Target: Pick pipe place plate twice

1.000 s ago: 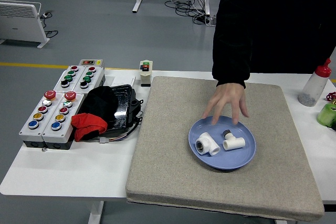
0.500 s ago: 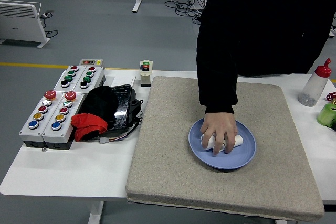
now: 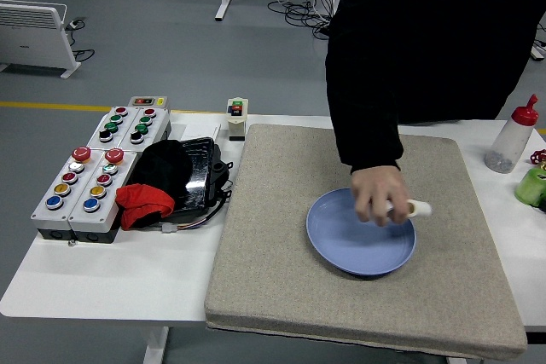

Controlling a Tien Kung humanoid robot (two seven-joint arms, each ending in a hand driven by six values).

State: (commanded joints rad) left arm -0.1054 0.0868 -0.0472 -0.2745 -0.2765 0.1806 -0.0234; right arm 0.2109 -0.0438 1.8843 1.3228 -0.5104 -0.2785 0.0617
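Note:
A blue plate lies on the grey mat right of the middle, with nothing on it. A person in a black sleeve stands at the far side. The person's hand is closed on white pipe fittings and holds them just above the plate's far right rim. One white pipe end sticks out to the right of the fist. Neither robot arm nor hand shows in the head view.
Two grey button boxes stand at the left with a black and red object beside them. A small switch box sits at the mat's far left corner. A squeeze bottle and a green object stand at the right edge.
The person's hand came down onto the plate, closed over the two white pipe fittings and lifted them off toward the far right. The plate now holds nothing.

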